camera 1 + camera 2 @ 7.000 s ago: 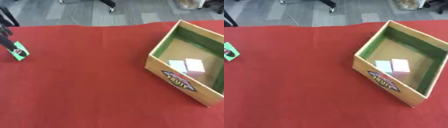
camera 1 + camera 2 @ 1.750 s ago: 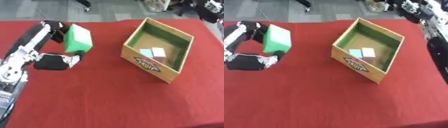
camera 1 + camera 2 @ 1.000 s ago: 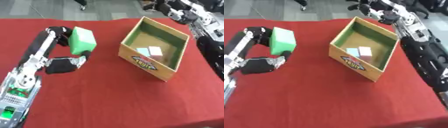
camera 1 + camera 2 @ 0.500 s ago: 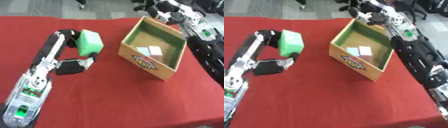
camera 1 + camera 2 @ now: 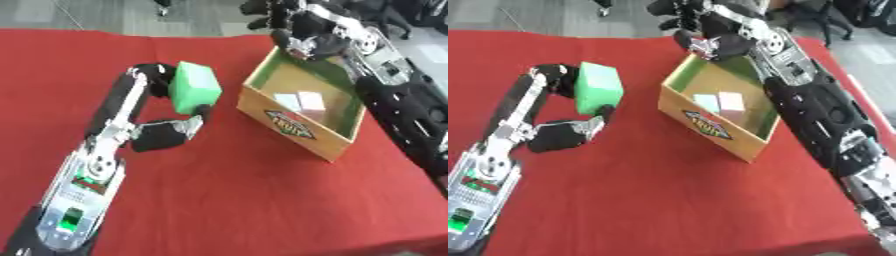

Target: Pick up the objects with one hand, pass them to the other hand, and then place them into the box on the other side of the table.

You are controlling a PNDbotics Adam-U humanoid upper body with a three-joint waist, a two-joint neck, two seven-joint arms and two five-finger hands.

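A green block [image 5: 194, 92] is held up over the red table [image 5: 227, 200], left of the box. My left hand [image 5: 166, 134] is shut on it, with fingers under its lower edge and dark parts behind its upper left corner. The wooden box [image 5: 293, 125], green inside, stands at the centre right and holds two pale small blocks [image 5: 299, 101]. My right hand [image 5: 702, 25] hovers over the box's far left corner, its fingers spread toward the green block and a short gap away from it.
My right arm [image 5: 815, 115] runs along the right side, beside and over the box. My left forearm [image 5: 83, 190] crosses the lower left. Grey floor and chair legs lie past the table's far edge.
My right arm has come in from the upper right and reached left over the box's far corner. My left hand has brought the green block right, closer to the box.
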